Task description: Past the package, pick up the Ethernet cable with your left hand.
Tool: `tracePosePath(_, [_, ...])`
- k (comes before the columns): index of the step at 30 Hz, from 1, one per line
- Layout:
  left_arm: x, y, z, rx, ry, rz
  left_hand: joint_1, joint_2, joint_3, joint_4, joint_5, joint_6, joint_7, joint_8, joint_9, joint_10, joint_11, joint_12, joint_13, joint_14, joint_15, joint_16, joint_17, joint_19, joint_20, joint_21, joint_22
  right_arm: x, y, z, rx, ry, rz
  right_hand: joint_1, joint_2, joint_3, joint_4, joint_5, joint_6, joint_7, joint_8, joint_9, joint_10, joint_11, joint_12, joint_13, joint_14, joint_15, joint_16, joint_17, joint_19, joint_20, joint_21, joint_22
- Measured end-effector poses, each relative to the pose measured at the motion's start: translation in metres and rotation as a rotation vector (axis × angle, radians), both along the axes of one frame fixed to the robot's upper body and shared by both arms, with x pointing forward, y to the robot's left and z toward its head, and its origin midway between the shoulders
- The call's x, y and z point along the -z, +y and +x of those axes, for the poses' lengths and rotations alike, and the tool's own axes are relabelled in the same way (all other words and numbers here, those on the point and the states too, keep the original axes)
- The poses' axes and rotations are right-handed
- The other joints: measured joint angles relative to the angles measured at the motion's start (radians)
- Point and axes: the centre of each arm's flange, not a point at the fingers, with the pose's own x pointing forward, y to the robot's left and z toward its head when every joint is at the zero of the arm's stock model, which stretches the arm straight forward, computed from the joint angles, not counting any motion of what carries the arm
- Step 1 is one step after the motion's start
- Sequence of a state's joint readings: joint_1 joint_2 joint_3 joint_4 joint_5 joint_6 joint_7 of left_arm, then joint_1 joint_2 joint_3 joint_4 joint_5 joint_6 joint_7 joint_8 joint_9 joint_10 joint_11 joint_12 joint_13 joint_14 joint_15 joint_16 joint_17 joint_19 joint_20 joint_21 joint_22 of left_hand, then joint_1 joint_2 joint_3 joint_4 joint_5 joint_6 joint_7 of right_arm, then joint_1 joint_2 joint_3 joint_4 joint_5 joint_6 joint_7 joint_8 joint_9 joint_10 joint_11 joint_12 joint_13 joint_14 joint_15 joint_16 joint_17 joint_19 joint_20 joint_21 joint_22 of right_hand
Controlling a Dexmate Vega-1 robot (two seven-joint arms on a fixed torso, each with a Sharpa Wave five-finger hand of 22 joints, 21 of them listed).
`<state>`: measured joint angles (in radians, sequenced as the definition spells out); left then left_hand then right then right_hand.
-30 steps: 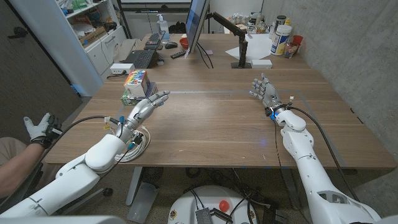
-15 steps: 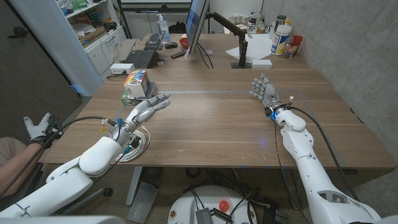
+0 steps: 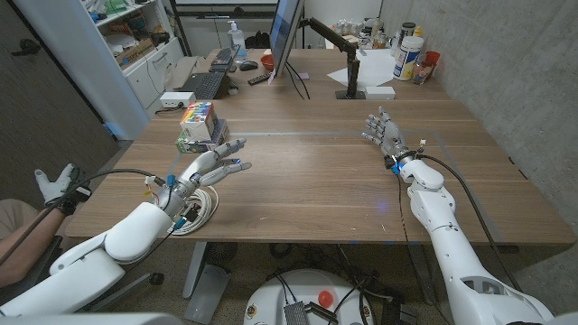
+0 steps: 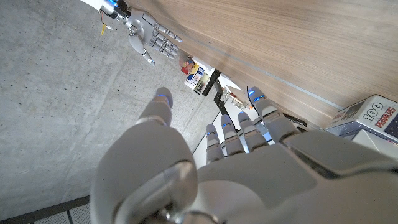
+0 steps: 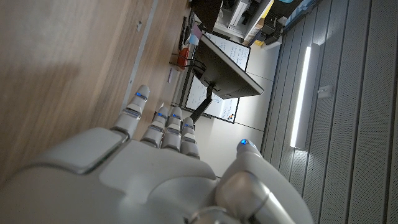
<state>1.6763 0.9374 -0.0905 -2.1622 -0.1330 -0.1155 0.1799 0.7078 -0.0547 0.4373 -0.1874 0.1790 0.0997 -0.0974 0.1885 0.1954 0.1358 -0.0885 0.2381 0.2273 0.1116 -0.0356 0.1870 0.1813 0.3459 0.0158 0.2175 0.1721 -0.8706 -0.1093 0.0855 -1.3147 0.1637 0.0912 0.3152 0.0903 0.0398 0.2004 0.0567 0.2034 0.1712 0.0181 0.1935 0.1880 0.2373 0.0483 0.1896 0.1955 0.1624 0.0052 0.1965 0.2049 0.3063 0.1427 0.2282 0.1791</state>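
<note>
Wooden table (image 3: 307,181): left hand (image 3: 209,166) hovers, fingers (image 3: 233,145) spread.

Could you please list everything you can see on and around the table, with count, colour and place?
Packages: two, multicoloured boxes, table's left side, beyond the left hand.
Ethernet cable: one, white, coiled at the table's near left edge, partly under the left forearm.
Monitor: one, seen edge-on, far middle of the table.
Keyboard: one, black, far left.
Containers: a few, white and red, far right corner.
Table: one, wooden.
Person's gloved hand: one, white and black, at the picture's left edge.
Left hand: one, grey, fingers spread, empty, above the table by the cable.
Right hand: one, grey, fingers apart, empty, table's right side.
</note>
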Motion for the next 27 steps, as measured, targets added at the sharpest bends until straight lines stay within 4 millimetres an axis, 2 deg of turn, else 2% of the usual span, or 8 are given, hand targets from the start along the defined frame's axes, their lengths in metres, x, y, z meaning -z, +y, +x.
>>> tracePosePath(9, [-0.003, 0.002, -0.015, -0.012, 0.035, -0.002, 0.021, -0.009, 0.004, 0.004, 0.0, -0.005, -0.008, 0.0, 0.0, 0.002, -0.003, 0.0, 0.003, 0.0, 0.0, 0.0, 0.0, -0.005, -0.005, -0.011, 0.002, 0.0, 0.0, 0.0, 0.001, -0.001, -0.002, 0.0, 0.0, 0.0, 0.0, 0.0, 0.0, 0.0, 0.0, 0.0, -0.006, -0.005, 0.0, 0.0, 0.0, 0.0, 0.0, 0.0, 0.0, 0.0, 0.0, 0.0])
tracePosePath(12, [-0.004, 0.003, -0.019, -0.015, 0.045, -0.007, 0.02, -0.01, -0.008, 0.016, 0.0, -0.005, -0.008, 0.004, 0.0, 0.011, -0.005, 0.0, 0.004, 0.0, 0.0, 0.0, 0.0, -0.005, -0.005, -0.011, 0.003, 0.0, 0.0, 0.0, 0.002, -0.001, -0.002, 0.0, 0.0, 0.0, 0.0, 0.0, 0.0, 0.0, 0.0, 0.0, -0.007, -0.003, 0.0, 0.0, 0.0, 0.0, 0.0, 0.0, 0.0, 0.0, 0.0, 0.0])
tracePosePath(15, [-0.005, 0.004, -0.022, -0.017, 0.055, -0.008, 0.004, -0.026, -0.019, 0.027, 0.0, 0.003, -0.008, 0.008, 0.0, 0.014, -0.008, 0.0, 0.008, 0.0, 0.0, 0.0, 0.003, -0.005, -0.005, -0.011, 0.003, 0.0, 0.0, 0.0, 0.002, -0.001, -0.002, 0.0, 0.0, 0.0, 0.0, 0.0, 0.0, 0.0, 0.0, 0.0, -0.007, -0.003, 0.0, 0.0, 0.0, 0.0, 0.0, 0.0, 0.0, 0.0, 0.0, 0.0])
tracePosePath(25, [-0.007, 0.005, -0.03, -0.031, 0.072, -0.004, -0.009, -0.039, -0.028, 0.036, 0.0, 0.01, -0.015, 0.008, 0.0, 0.019, -0.013, 0.008, 0.008, 0.0, 0.0, 0.006, 0.003, -0.005, -0.005, -0.015, 0.003, 0.0, 0.0, 0.0, 0.003, -0.002, -0.003, 0.0, 0.0, 0.0, 0.0, 0.0, 0.0, 0.0, 0.0, 0.0, -0.011, 0.0, 0.0, 0.0, 0.0, 0.0, 0.0, 0.0, 0.0, 0.0, 0.0, 0.0])
tracePosePath(27, [-0.007, 0.006, -0.032, -0.035, 0.075, 0.0, -0.009, -0.039, -0.036, 0.039, 0.0, 0.012, -0.013, 0.01, 0.0, 0.023, -0.017, 0.008, 0.012, 0.01, -0.002, 0.006, 0.003, 0.005, -0.016, -0.015, 0.003, 0.0, 0.001, 0.0, 0.003, -0.002, -0.003, 0.0, 0.0, 0.0, 0.0, 0.0, 0.0, 0.0, 0.0, 0.0, -0.011, 0.0, 0.0, 0.0, 0.0, 0.0, 0.0, 0.0, 0.0, 0.0, 0.0, 0.0])
